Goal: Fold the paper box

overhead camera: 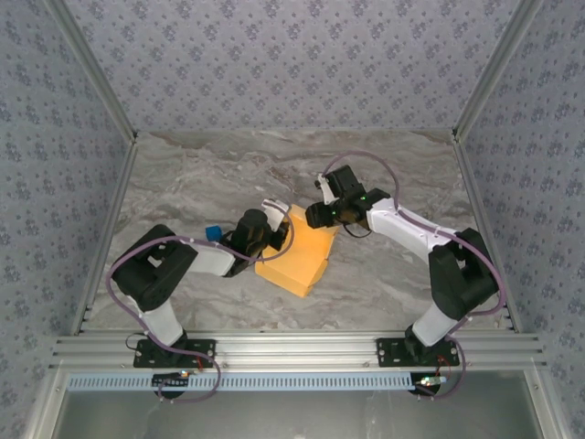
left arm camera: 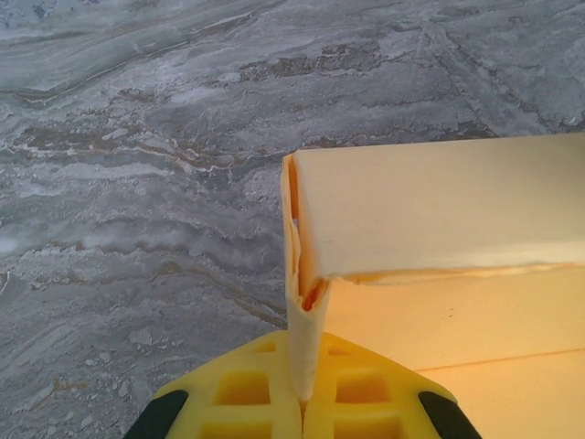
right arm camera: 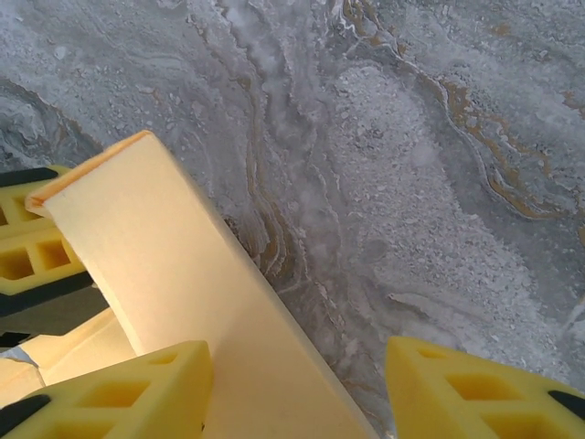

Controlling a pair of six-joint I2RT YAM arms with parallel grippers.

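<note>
Small blue cube on grey marble table.

The paper box is laid mid-desk, between the left gripper and the right gripper; a cube is found further left.

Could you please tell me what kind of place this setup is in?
Probably a lab robot test cell: patterned walls enclose a marble-look table, and the left arm and right arm are bolted to an aluminium rail, with a box between them.
</note>
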